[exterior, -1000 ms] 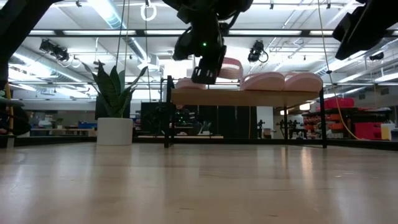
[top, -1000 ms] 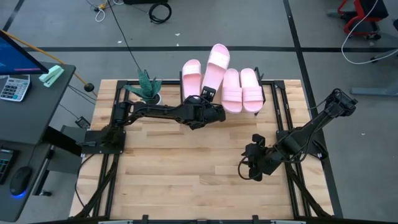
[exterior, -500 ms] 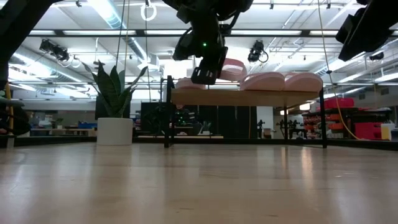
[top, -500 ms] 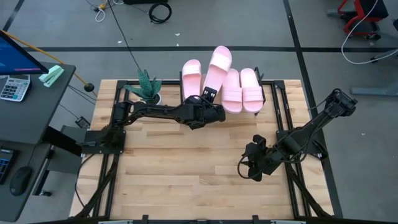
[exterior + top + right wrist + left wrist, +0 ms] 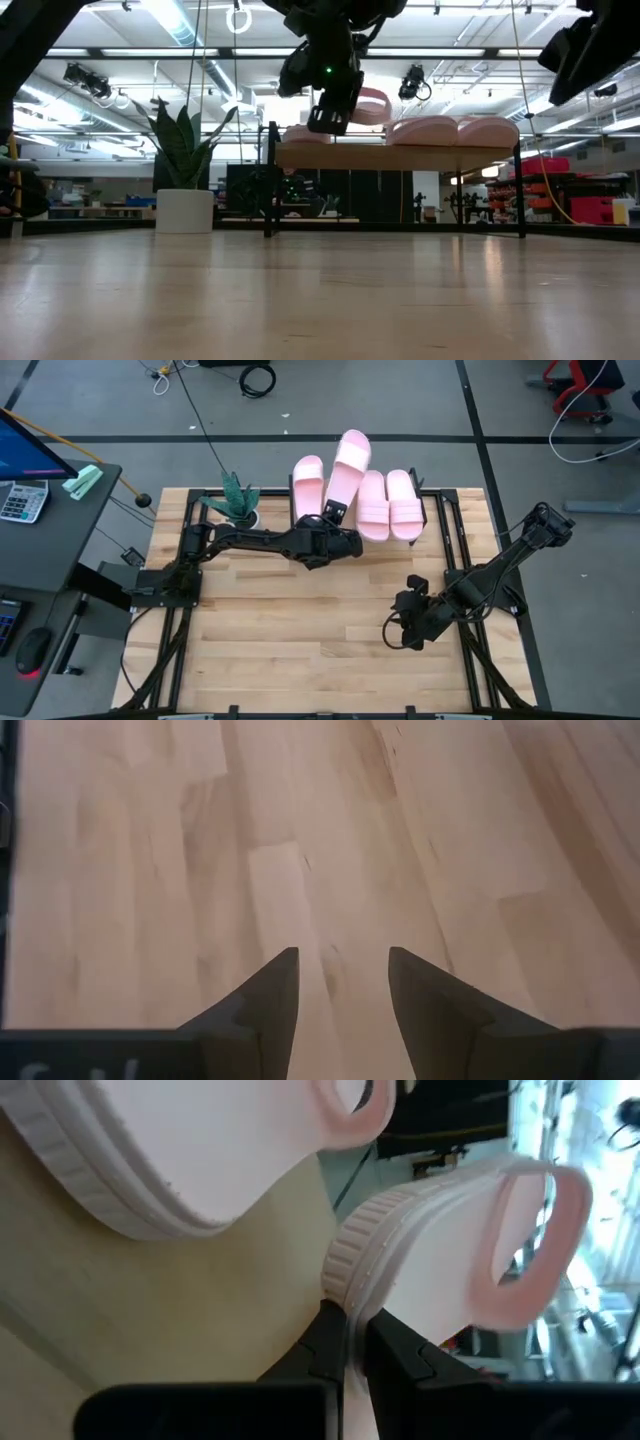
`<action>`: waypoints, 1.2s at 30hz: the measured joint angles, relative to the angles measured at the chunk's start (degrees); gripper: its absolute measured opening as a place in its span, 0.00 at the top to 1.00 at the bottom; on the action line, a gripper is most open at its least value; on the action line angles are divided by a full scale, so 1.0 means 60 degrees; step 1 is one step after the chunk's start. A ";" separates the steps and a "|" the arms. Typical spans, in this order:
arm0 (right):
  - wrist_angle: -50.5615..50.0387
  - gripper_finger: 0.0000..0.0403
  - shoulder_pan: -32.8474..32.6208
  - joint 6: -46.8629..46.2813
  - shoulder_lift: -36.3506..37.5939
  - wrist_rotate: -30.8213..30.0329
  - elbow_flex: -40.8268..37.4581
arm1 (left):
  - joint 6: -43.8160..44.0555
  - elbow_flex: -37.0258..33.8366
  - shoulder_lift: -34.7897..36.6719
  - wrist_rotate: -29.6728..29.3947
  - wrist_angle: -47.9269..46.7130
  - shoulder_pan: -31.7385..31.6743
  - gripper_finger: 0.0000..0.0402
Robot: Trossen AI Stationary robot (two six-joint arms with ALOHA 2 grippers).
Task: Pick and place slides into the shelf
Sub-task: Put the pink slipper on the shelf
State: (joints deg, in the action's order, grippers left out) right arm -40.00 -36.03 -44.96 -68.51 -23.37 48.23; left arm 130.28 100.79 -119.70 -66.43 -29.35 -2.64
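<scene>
Gripping a pale pink sandal by the edge of its heel, the left gripper (image 5: 333, 512) reaches across the far side of the slatted table (image 5: 270, 620) to the small wooden shelf (image 5: 400, 157), its two dark fingers (image 5: 325, 1342) pinched nearly together on the ribbed rim of the held sandal (image 5: 347, 465). Seen from above, that sandal lies at a slant, its toe end reaching past the shelf's far edge and its side crossing over the neighbouring sandal. From table height it sits raised above the others, its strap higher than theirs.

Three more sandals lie on the shelf top. One sandal (image 5: 307, 485) is on the left of the held one, and the left wrist view shows its sole just beside the gripper. A pair (image 5: 390, 503) lies side by side on the right, soles flat on the plank and touching each other.

A potted plant (image 5: 236, 500) stands on the table near the shelf's left end.

Well apart from the shelf, the right gripper (image 5: 403, 626) hangs low over bare wood toward the table's right side, its fingers (image 5: 266, 995) spread with nothing between them.
</scene>
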 joint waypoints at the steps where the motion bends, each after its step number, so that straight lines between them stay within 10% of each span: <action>1: -0.0168 0.60 0.0000 0.0000 0.0000 0.0003 0.0000 | 0.0061 0.0000 0.0000 -0.0135 0.0056 0.0005 0.94; 10: -0.0903 0.61 -0.0018 0.1030 0.0000 -0.0089 -0.0004 | -0.0208 -0.0004 -0.0020 -0.1824 0.0568 0.0321 0.94; 36: -0.0959 0.67 -0.0018 0.0748 0.0000 0.1756 -0.0004 | -0.0578 -0.0004 -0.0051 -0.1753 0.0424 0.0897 0.94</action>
State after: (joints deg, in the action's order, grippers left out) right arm -45.76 -36.14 -40.47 -68.51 -12.84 48.21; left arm 126.81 100.77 -120.01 -76.95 -26.81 2.74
